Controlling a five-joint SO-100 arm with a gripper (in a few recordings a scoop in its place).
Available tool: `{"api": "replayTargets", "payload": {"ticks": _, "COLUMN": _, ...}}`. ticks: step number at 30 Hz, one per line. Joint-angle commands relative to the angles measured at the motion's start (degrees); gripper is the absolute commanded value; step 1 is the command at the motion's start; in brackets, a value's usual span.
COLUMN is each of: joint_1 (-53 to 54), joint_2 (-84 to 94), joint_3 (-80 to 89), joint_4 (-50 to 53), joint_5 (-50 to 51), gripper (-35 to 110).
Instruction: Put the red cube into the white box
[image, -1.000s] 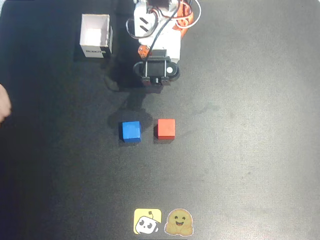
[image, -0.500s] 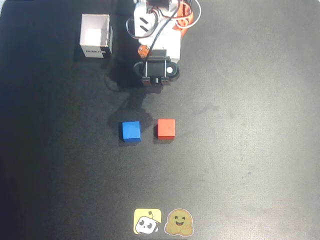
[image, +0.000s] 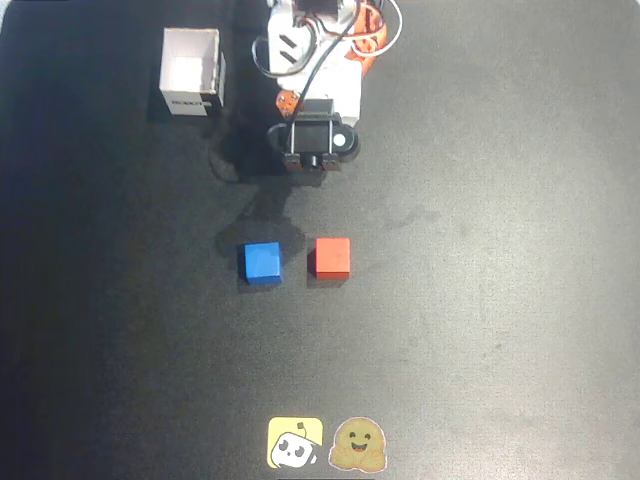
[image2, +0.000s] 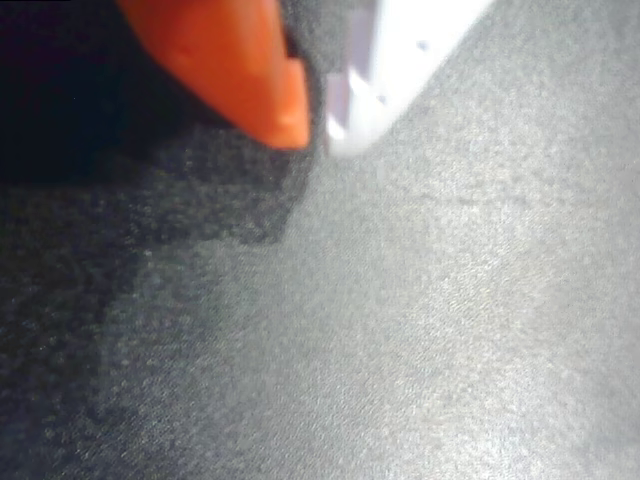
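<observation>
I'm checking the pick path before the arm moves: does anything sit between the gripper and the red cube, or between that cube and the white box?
Nothing visible does. In the overhead view, bare mat lies between the gripper and the red cube. The blue cube sits apart, picture-left of the red one, below a straight line to the white box.

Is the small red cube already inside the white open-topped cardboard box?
No, in the overhead view the small red cube sits on the black table beside the blue cube, far from the white open-topped cardboard box.

The white box (image: 190, 72) bears a dark printed label, seemingly lettered but too blurred to read.
</observation>
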Motion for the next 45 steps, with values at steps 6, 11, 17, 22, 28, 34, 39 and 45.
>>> {"api": "replayTargets", "payload": {"ticks": 6, "joint_1": 0.1, "joint_2": 0.3, "joint_3": -0.2, "joint_4": 0.2, "joint_5": -0.4, "gripper": 0}}
{"api": "replayTargets", "payload": {"ticks": 11, "joint_1": 0.2, "joint_2": 0.3, "joint_3": -0.2, "joint_4": 0.2, "joint_5": -0.4, "gripper": 0}}
{"api": "replayTargets", "payload": {"ticks": 17, "joint_1": 0.3, "joint_2": 0.3, "joint_3": -0.2, "joint_4": 0.2, "joint_5": -0.4, "gripper": 0}}
{"api": "replayTargets", "payload": {"ticks": 22, "joint_1": 0.3, "joint_2": 0.3, "joint_3": -0.2, "joint_4": 0.2, "joint_5": -0.3, "gripper": 0}}
{"api": "replayTargets", "payload": {"ticks": 28, "joint_1": 0.3, "joint_2": 0.3, "joint_3": -0.2, "joint_4": -0.6, "joint_5": -0.1, "gripper": 0}}
{"api": "replayTargets", "payload": {"ticks": 34, "joint_1": 0.3, "joint_2": 0.3, "joint_3": -4.3, "joint_4": 1.9, "joint_5": -0.3, "gripper": 0}}
{"api": "replayTargets", "payload": {"ticks": 39, "joint_1": 0.3, "joint_2": 0.2, "joint_3": -7.6, "joint_4": 3.8, "joint_5": -0.8, "gripper": 0}}
{"api": "replayTargets", "payload": {"ticks": 45, "joint_1": 0.4, "joint_2": -4.6, "joint_3": -14.6, "joint_4": 3.8, "joint_5": -3.2, "gripper": 0}}
